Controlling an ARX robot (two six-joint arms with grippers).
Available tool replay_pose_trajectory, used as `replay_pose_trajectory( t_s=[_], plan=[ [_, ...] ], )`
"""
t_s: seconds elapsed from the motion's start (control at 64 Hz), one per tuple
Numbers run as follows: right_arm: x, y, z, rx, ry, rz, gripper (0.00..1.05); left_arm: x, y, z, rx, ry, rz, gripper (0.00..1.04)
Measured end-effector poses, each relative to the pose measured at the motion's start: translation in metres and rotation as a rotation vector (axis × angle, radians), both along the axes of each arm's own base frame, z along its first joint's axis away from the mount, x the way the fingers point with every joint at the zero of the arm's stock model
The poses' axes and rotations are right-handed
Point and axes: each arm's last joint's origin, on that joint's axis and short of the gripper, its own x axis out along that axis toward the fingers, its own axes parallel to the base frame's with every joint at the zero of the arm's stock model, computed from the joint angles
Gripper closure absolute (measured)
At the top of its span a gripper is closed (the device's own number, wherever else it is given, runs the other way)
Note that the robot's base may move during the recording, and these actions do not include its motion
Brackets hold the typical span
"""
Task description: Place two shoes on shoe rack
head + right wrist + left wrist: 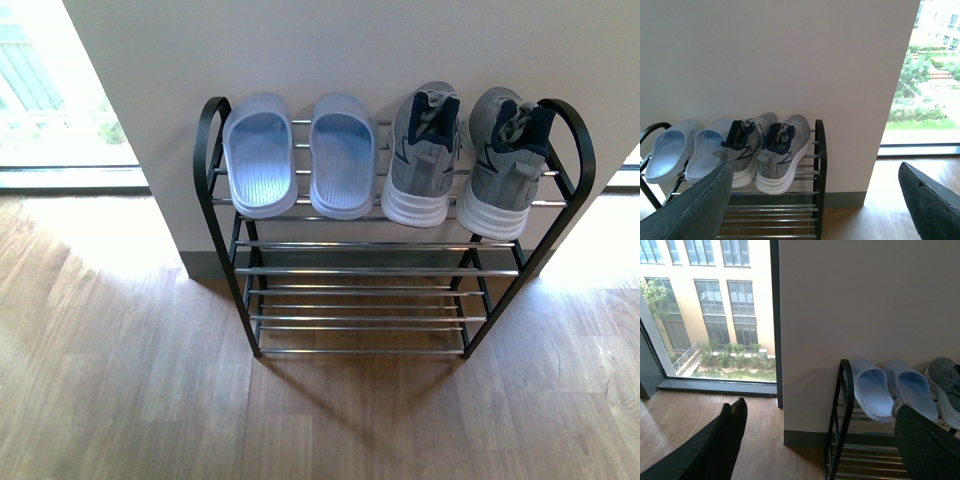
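Sneakers [460, 155] and slides [300, 155] all sit on the rack's [210, 150] top tier, so placing looks done. Left hand [815, 440] and right hand [815, 200] both spread wide, holding nothing, probably backed off. Next: likely just retract.

The left gripper [820, 440] has dark, matte fingers [727, 435] tapering to rounded tips. The right gripper [815, 200] has broad, dark grey-green fingers [700, 205] with scuffed, speckled surfaces.
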Motion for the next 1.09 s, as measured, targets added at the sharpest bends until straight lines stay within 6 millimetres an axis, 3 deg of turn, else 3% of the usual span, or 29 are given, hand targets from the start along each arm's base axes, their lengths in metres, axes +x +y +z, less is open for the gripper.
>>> replay_pose_trajectory(
  t_s=[0.047,1.094],
  plan=[
    [0.0,0.0,-0.0001,0.0,0.0,0.0,0.09,0.0,0.0,0.0,0.002,0.0,0.0,0.08],
    [0.0,0.0,0.0,0.0,0.0,0.0,0.09,0.0,0.0,0.0,0.002,0.0,0.0,0.09]
  ],
)
